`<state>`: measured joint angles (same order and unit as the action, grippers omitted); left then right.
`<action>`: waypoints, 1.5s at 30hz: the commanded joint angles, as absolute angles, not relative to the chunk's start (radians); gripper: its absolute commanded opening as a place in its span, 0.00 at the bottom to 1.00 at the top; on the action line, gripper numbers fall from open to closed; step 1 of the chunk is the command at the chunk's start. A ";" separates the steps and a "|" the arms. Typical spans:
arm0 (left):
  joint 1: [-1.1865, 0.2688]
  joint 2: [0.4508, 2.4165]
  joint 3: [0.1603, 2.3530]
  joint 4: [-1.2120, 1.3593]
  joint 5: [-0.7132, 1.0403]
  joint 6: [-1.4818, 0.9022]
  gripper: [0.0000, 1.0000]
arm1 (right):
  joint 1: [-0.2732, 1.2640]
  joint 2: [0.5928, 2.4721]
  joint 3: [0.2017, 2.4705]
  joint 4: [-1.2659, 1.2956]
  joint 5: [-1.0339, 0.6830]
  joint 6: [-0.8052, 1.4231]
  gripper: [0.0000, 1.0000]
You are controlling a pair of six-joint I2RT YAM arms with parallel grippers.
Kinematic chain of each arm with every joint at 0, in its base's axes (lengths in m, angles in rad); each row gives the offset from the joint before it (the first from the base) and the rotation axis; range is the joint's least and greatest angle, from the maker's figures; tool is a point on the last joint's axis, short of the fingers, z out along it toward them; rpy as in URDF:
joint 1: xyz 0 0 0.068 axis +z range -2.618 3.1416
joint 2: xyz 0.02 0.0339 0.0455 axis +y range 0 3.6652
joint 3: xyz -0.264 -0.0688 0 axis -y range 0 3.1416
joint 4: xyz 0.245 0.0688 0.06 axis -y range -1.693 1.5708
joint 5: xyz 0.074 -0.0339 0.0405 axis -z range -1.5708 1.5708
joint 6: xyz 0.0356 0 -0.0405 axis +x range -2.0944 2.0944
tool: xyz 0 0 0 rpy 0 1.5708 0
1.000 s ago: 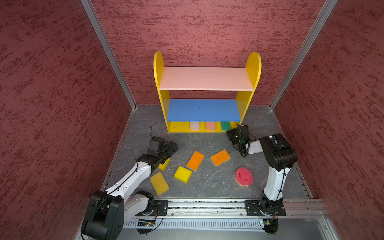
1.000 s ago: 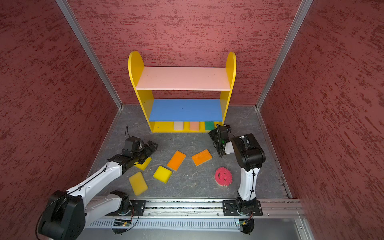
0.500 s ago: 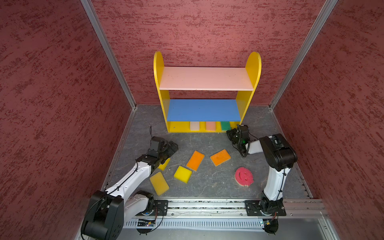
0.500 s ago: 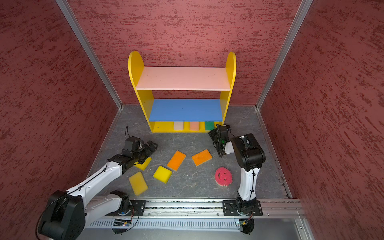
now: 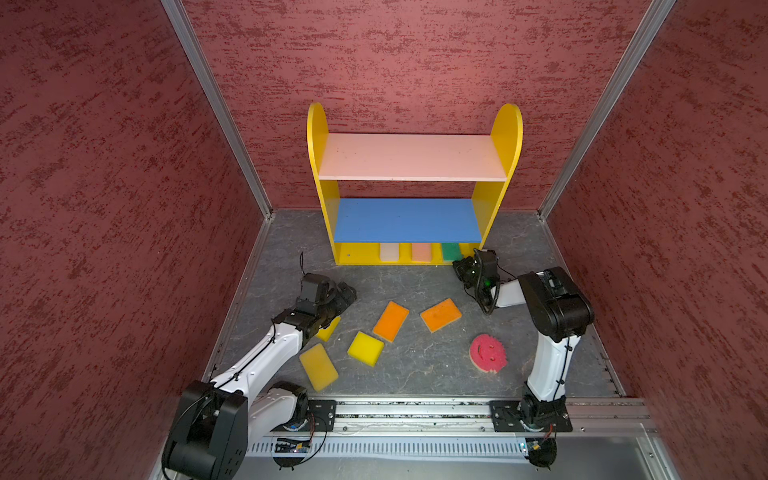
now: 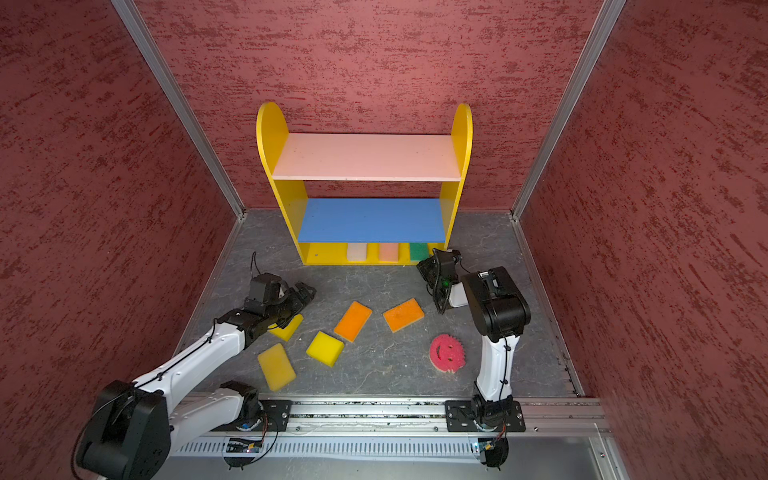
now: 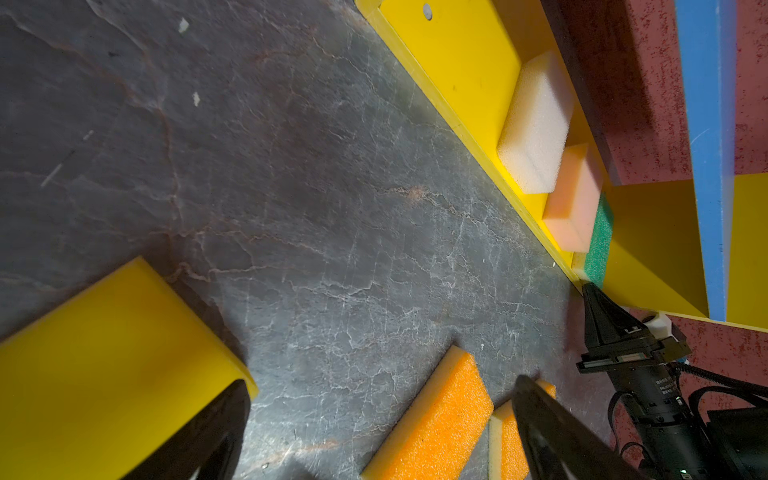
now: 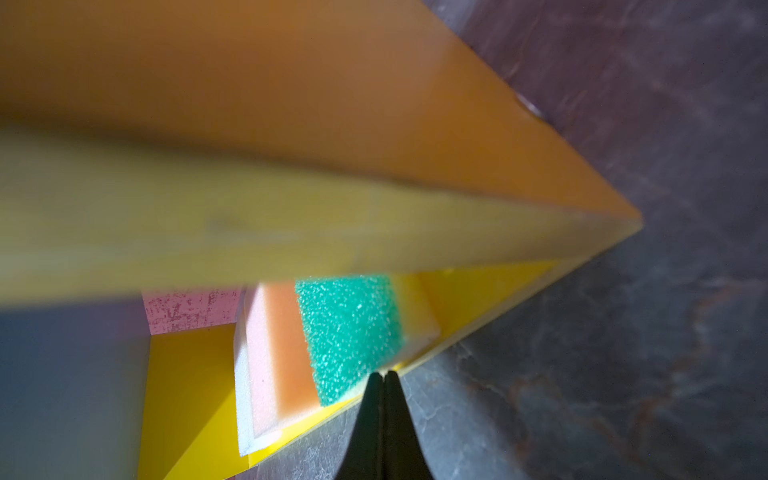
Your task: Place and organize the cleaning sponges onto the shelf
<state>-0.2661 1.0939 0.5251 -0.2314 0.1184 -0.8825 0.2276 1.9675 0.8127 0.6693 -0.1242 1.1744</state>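
The shelf stands at the back wall. On its yellow bottom board lie a cream sponge, a peach sponge and a green sponge. On the floor lie three yellow sponges, two orange sponges and a round pink smiley sponge. My left gripper hangs open and empty over the floor, one finger above a yellow sponge. My right gripper is shut and empty, its tip at the front corner of the green sponge.
Red textured walls close in the grey floor on three sides. A metal rail with both arm bases runs along the front. The pink top board and blue middle board carry nothing.
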 commanded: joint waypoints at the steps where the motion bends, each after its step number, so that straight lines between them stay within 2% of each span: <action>1: -0.273 1.096 0.542 -0.225 0.110 -0.876 0.98 | 0.232 1.980 0.840 0.693 -0.117 1.189 0.00; 45: -0.285 1.093 0.549 -0.226 0.107 -0.877 0.98 | 0.277 1.967 0.843 0.684 -0.119 1.187 0.00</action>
<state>-0.2810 1.0939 0.5259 -0.2314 0.1177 -0.8829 0.2417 1.9789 0.8387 0.6491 -0.0925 1.1893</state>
